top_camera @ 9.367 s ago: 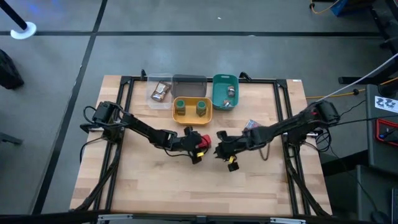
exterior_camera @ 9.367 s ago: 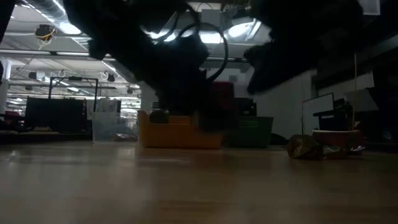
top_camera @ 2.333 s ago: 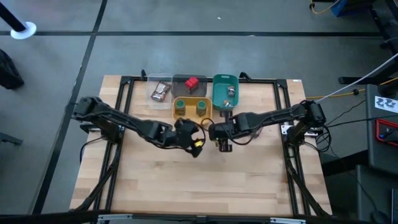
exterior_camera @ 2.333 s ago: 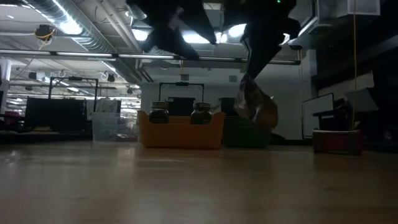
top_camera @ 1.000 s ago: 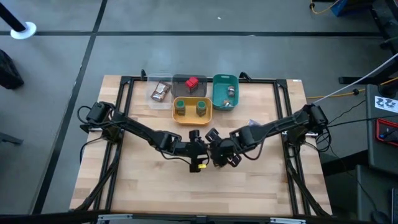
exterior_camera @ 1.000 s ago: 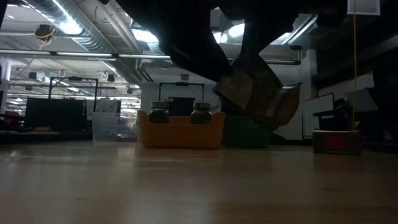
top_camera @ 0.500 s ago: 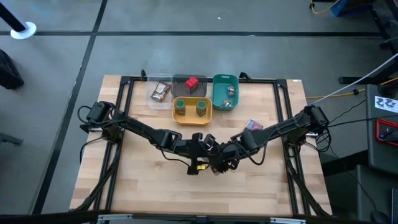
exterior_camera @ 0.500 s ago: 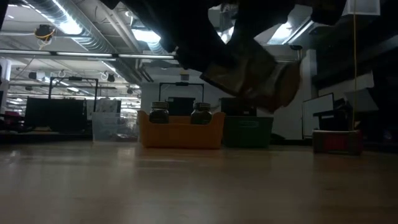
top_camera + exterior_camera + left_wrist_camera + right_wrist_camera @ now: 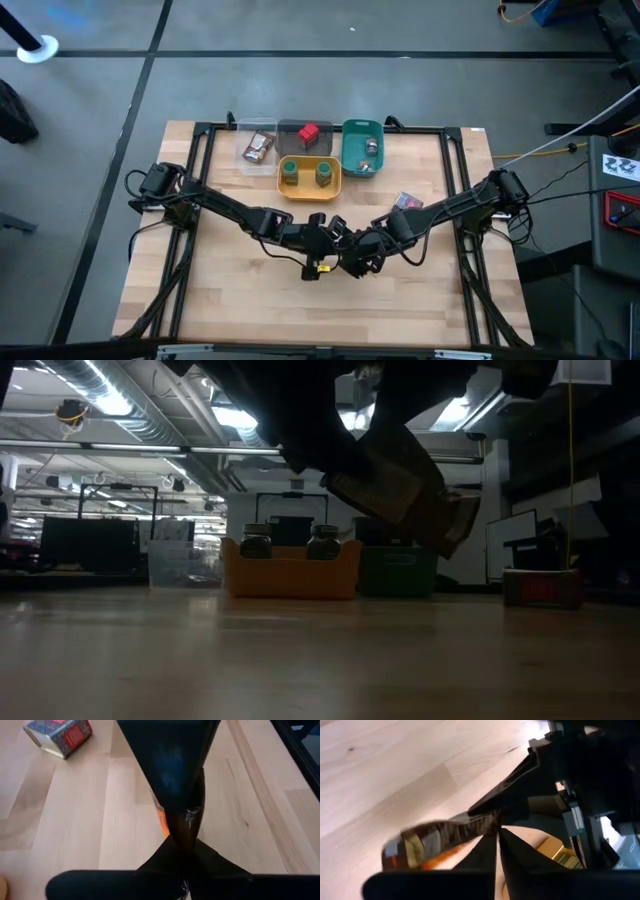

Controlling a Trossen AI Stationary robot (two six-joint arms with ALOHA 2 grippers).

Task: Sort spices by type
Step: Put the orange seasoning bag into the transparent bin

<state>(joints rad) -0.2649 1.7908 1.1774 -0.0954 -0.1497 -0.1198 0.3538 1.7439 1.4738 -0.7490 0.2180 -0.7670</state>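
Both arms meet mid-tabletop [image 9: 250, 300], and it looks like a handover in the air: the brown crinkly packet [image 9: 400, 485] hangs well above the wood, pinched at one edge by the right gripper [image 9: 496, 831] and clamped from the other side by the left gripper [image 9: 182, 827]. Its long axis tilts, one end dipping toward the boards. Presumably it's bound for the clear tray [image 9: 257, 147], where another brown packet [image 9: 262, 148] lies. A red box [image 9: 59, 736] waits aside.
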